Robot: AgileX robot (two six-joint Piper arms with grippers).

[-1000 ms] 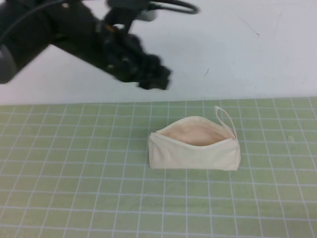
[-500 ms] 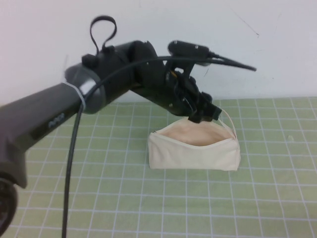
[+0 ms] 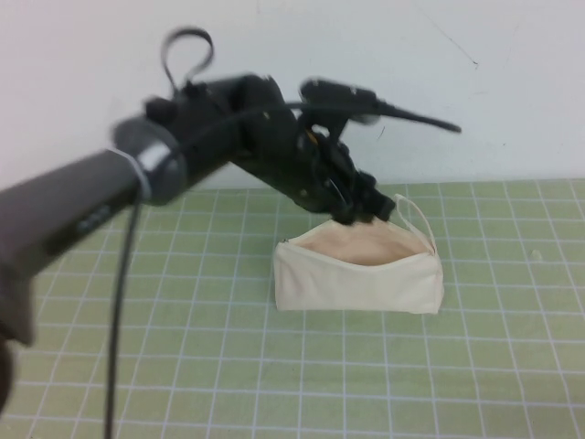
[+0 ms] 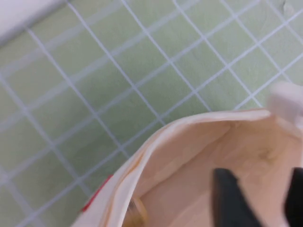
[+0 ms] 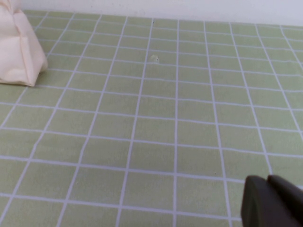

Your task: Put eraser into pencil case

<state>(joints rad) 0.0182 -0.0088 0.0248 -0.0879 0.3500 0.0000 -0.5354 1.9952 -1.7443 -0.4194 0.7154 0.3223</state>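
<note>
The pencil case (image 3: 358,274), a cream-white zip pouch with a loop strap (image 3: 416,218), stands open on the green grid mat. My left gripper (image 3: 366,208) hangs over the back rim of its mouth. In the left wrist view the left gripper (image 4: 262,198) is open, and only the pale beige lining (image 4: 203,156) shows between the dark fingers (image 4: 229,198). A small blurred tan-yellow thing (image 4: 136,213) lies inside the pouch's end; I cannot tell whether it is the eraser. My right gripper (image 5: 272,203) is shut and empty, low over bare mat, out of the high view.
The green grid mat (image 3: 183,347) covers the table, and a white wall (image 3: 512,91) rises behind it. The left arm and its cable (image 3: 119,302) cross the left half of the high view. The pouch's end (image 5: 16,47) shows far off in the right wrist view.
My left arm swung in from the upper left to the pouch's mouth, and in the last half second drew slightly left. The pouch has not moved.
</note>
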